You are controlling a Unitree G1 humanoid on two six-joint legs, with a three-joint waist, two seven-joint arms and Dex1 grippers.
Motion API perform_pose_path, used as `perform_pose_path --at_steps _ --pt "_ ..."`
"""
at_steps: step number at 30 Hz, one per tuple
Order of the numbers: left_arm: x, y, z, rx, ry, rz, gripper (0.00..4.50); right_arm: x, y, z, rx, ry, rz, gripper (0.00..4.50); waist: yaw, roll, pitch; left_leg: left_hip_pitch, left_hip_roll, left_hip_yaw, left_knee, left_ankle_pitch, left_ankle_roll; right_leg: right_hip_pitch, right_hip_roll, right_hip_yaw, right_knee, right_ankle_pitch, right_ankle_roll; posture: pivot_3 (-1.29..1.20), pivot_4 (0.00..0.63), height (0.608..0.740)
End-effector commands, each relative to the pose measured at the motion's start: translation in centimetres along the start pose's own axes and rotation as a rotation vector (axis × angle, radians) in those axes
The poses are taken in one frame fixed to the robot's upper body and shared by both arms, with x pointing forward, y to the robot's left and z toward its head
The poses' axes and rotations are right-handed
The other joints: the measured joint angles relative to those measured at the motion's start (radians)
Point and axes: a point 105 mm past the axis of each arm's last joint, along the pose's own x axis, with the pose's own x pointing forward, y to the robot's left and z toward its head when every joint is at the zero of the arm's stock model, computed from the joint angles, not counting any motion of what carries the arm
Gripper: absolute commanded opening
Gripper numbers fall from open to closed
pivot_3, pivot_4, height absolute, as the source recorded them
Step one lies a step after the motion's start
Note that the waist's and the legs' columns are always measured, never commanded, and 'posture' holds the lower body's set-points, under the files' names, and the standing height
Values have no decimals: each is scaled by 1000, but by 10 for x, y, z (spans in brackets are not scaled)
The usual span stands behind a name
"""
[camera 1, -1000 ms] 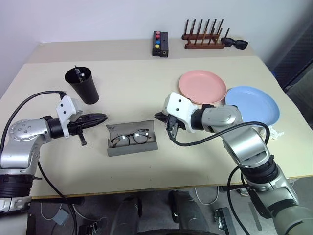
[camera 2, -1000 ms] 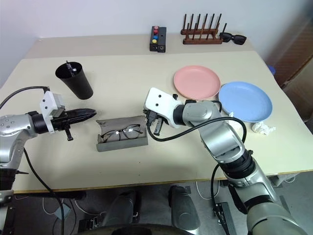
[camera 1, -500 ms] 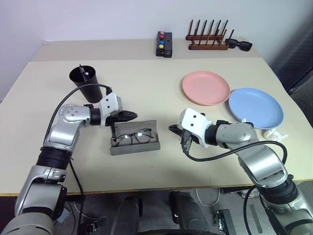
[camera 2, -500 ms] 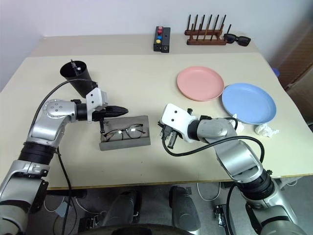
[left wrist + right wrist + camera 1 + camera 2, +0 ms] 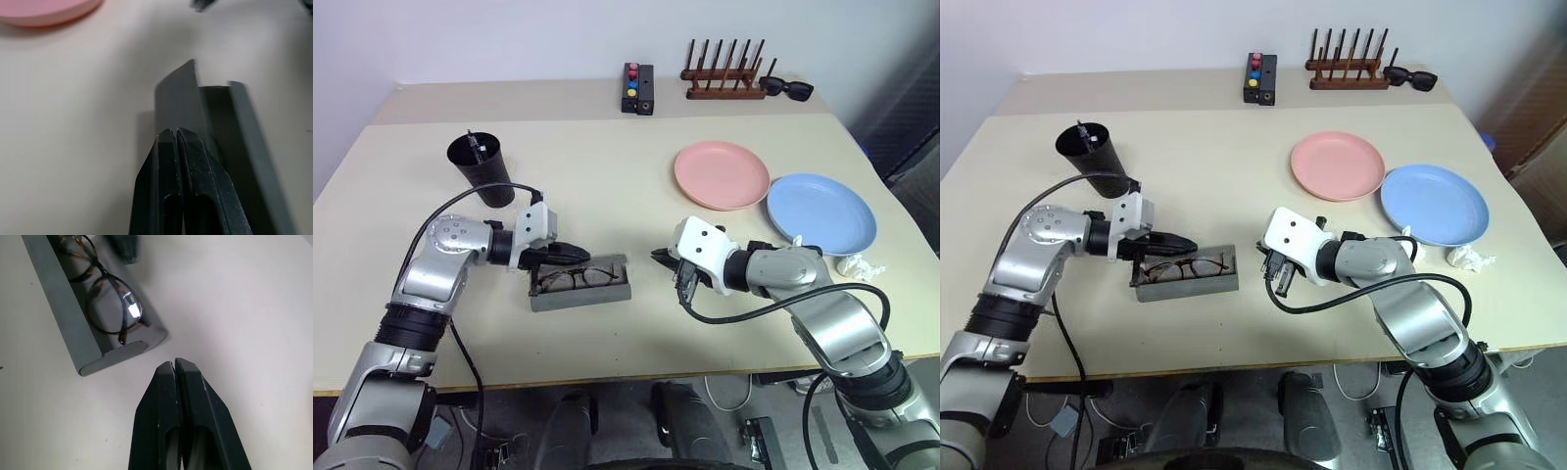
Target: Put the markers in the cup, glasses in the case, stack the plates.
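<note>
Legible text, labels, brands, numbers: none found. Small black box [image 5: 636, 88] (far edge, coloured buttons) may carry markings, too small to read.

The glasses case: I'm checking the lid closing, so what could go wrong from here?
The shut left pincer is at the lid of the open case; pushing could slide the case instead. The glasses inside could be pinched. The pink plate and blue plate remain unstacked.
</note>
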Motion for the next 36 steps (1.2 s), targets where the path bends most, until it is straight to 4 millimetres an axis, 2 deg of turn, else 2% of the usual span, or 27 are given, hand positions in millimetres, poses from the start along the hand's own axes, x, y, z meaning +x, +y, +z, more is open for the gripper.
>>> perform_pose_path --at_steps 1,5,10,14,19,22,25,29,33,36 --pt "-1 -13 9 16 -2 -49 55 -5 -6 11 -38 -36 -28 0 0 0 0 0 0 0 0 0 0 0 0 0 0 0 0 0 150 735" --pt "3 -30 13 12 -2 -97 55 -5 -6 11 -39 -37 -29 0 1 0 0 0 0 0 0 0 0 0 0 0 0 0 0 0 150 735" --pt "6 -38 4 30 65 -108 55 -4 -7 12 -39 -41 -31 0 1 0 0 0 0 0 0 0 0 0 0 0 0 0 0 0 150 735" --pt "7 -36 6 37 42 -84 55 -4 -7 12 -40 -42 -31 0 1 0 0 0 0 0 0 0 0 0 0 0 0 0 0 0 150 735" --pt "-3 -22 29 -9 -93 -8 55 -9 -11 10 -43 -40 -43 0 2 0 0 0 0 0 0 0 0 0 0 0 0 0 0 0 150 735" --pt "-17 -11 40 -36 -169 72 55 -16 -20 7 -37 -30 -73 0 2 0 0 0 0 0 0 0 0 0 0 0 0 0 0 0 150 735" --pt "-29 -3 44 -49 -200 141 55 -22 -29 1 -34 -14 -107 0 2 0 0 0 0 0 0 0 0 0 0 0 0 0 0 0 150 735" --pt "-51 10 32 -41 -158 271 55 -35 -47 -15 -31 37 -175 0 2 0 0 0 0 0 0 0 0 0 0 0 0 0 0 0 150 735" --pt "-57 11 23 -41 -144 330 55 -44 -72 -33 0 75 -265 0 0 0 0 0 0 1 0 0 0 0 0 0 0 0 0 0 150 735" --pt "-53 4 19 -43 -142 319 0 -51 -88 -54 5 140 -326 801 2 0 0 0 0 1 0 0 0 0 0 0 -1 0 0 0 150 735"
